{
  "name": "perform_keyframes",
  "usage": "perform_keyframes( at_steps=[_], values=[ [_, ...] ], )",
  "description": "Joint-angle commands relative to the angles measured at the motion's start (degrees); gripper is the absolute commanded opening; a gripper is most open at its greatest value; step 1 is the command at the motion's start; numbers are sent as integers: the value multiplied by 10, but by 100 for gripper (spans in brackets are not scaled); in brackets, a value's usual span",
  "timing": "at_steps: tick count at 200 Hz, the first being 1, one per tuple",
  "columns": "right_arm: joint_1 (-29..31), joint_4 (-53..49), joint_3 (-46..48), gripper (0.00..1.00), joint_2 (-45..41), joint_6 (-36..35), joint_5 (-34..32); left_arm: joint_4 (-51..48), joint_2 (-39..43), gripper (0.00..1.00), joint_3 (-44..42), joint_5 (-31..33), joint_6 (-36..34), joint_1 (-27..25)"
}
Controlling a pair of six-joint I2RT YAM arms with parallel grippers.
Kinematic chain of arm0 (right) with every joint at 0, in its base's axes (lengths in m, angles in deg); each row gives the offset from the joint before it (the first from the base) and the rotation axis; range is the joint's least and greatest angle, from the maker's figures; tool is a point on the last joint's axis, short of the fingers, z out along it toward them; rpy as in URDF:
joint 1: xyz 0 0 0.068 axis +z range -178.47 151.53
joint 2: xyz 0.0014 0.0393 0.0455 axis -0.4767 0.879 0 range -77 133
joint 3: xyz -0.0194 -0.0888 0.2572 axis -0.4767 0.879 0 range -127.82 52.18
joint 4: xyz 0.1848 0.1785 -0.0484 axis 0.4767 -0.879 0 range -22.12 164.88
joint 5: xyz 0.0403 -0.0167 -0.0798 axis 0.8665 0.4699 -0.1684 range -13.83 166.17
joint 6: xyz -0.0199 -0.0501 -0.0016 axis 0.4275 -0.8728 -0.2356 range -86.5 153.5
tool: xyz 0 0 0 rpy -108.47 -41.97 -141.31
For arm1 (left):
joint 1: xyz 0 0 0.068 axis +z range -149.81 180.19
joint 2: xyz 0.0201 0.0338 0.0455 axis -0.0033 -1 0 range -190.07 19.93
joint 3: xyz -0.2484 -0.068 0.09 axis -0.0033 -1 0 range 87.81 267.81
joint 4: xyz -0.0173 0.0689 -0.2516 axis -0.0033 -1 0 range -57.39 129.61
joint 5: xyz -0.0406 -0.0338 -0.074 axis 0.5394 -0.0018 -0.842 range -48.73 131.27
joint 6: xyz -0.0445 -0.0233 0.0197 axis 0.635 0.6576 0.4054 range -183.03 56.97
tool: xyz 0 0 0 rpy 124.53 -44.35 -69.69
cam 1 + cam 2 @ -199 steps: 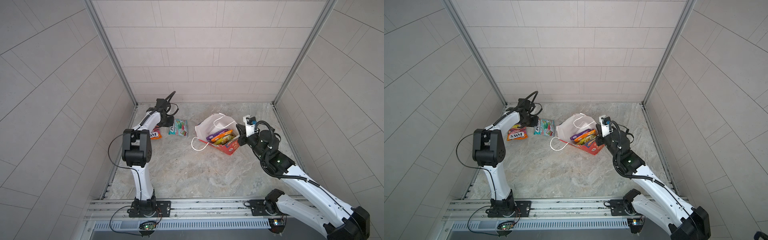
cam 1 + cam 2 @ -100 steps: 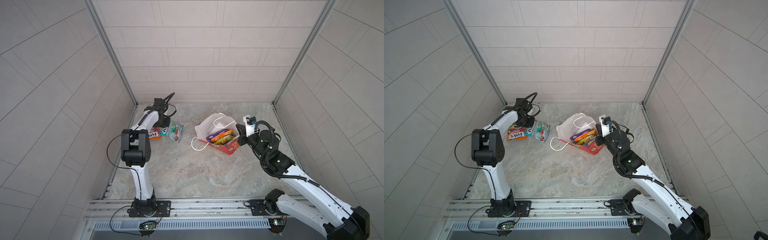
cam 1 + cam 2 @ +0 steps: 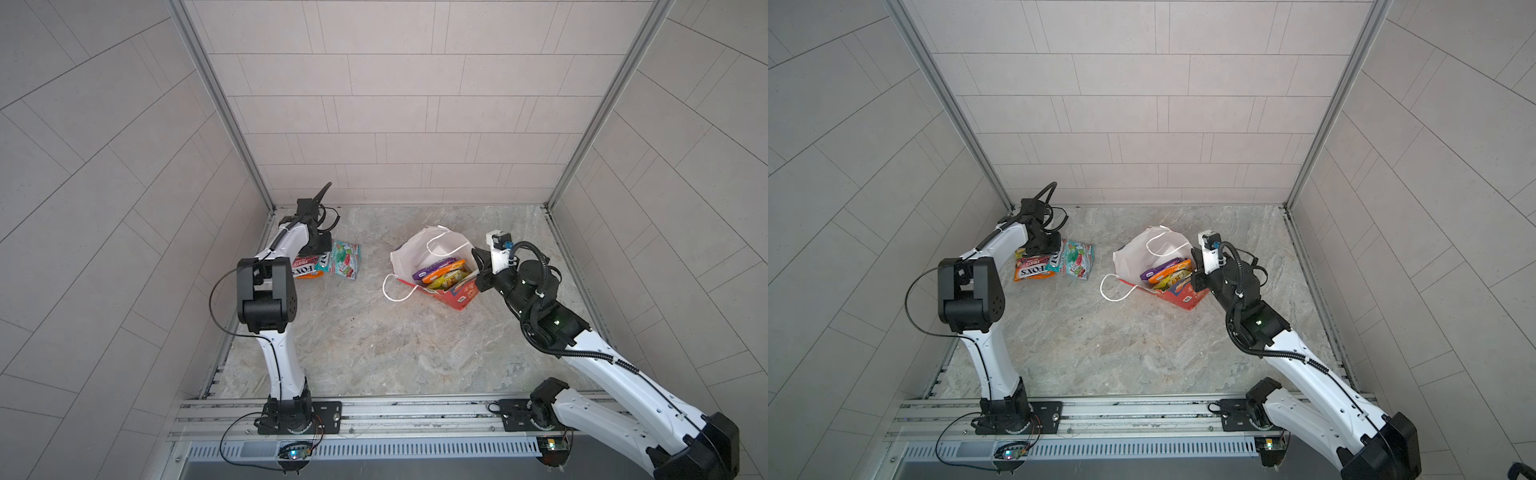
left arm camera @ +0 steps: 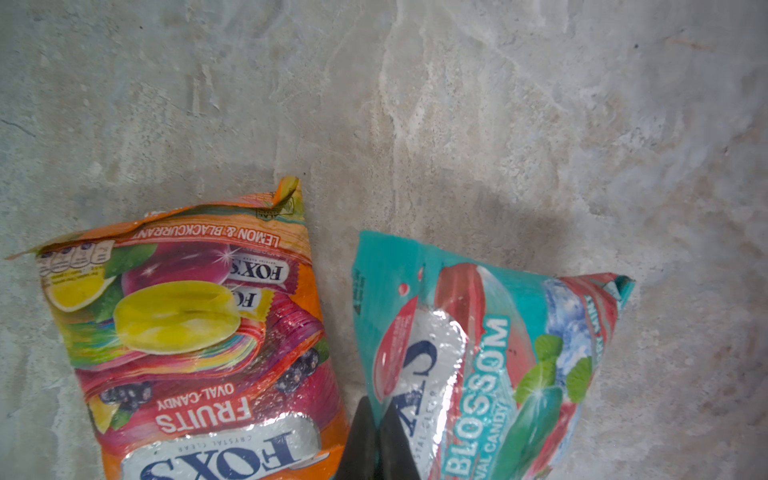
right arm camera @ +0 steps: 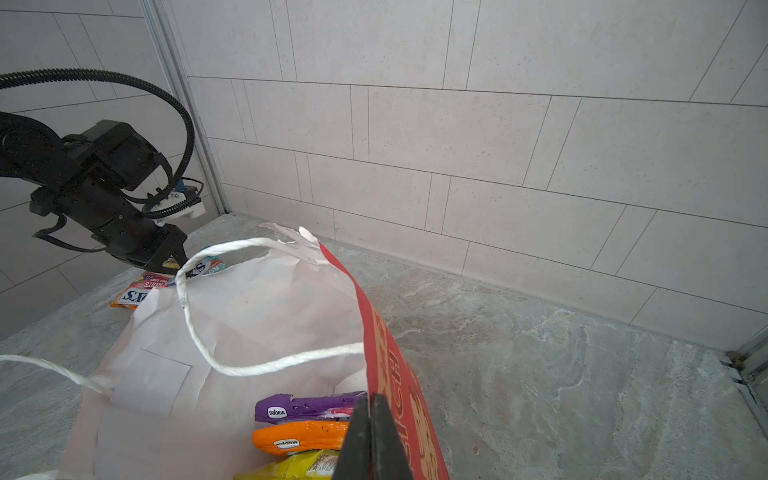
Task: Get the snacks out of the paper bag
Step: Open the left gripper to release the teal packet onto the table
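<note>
Red paper bag [image 3: 419,255] stands upright, mouth opening upward.

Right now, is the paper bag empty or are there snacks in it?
Not empty: the paper bag stands upright, mouth open, with a purple packet, an orange packet and a yellow packet inside.

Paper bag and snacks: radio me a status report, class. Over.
Left gripper shut on teal packet, out of paper bag. Right gripper shut on its rim. Purple packet and others inside. Cord handle loops across mouth.
</note>
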Motion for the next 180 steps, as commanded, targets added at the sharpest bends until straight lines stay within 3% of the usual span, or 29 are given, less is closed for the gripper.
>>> perform_keyframes(
  at_steps=[1,37,56,76,92,107,127,139,172,180],
  values=[
    [-1,37,1,0,-13,4,5,22,-10,0,-8,-25,26,2],
    [-1,37,3,0,-16,5,3,12,-13,1,-6,-24,31,3],
    [-1,37,2,0,-14,7,5,4,-12,20,-1,-9,30,3],
    [-1,36,1,0,-14,7,6,-1,-5,22,2,8,23,2],
    [-1,37,1,0,-13,7,7,-7,4,35,6,21,20,2],
    [-2,36,0,0,-14,6,7,-20,16,37,15,36,13,3],
    [-1,35,0,0,-15,6,7,-23,41,50,22,78,13,4],
    [-2,36,0,0,-16,6,7,-16,50,66,24,101,13,7],
    [-2,36,1,0,-16,5,5,-42,23,99,70,98,4,30],
    [-2,36,0,0,-16,4,6,-51,9,100,82,90,0,35]
  ],
)
